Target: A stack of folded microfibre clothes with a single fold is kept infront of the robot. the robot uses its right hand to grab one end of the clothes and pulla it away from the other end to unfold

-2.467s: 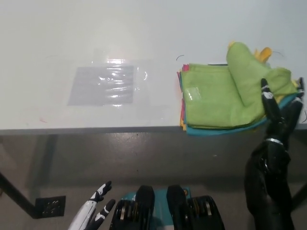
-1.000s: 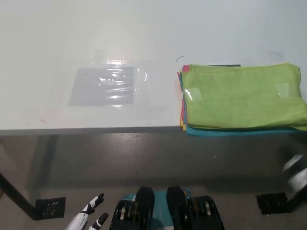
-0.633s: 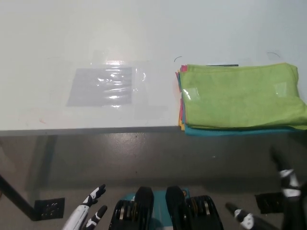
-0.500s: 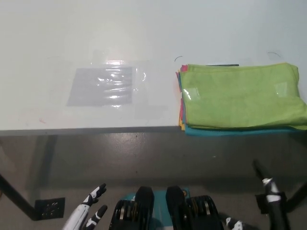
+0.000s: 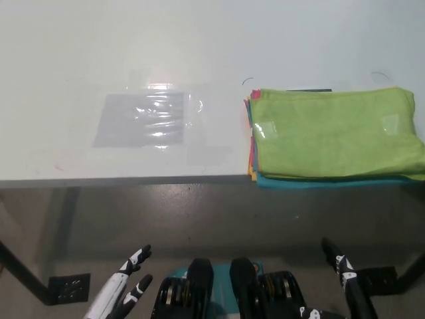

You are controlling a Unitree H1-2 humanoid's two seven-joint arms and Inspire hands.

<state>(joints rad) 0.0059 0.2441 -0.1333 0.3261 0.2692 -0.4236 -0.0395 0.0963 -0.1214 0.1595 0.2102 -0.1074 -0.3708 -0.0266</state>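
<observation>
Surface: white table (image 5: 133, 46), grey floor below its front edge.
Left hand: white left hand (image 5: 126, 286) rests low at lower left, fingers apart, holding nothing.
Centre-left of table: clear plastic sheet (image 5: 147, 118), lying flat.
Cloths: stack of coloured microfibre cloths (image 5: 335, 136), green on top, at the table's right front edge.
Right hand: black right hand (image 5: 348, 286) low under the stack, fingers spread, empty.
Advice: probably pinch only the top layer's free edge and draw it away from the fold.
</observation>
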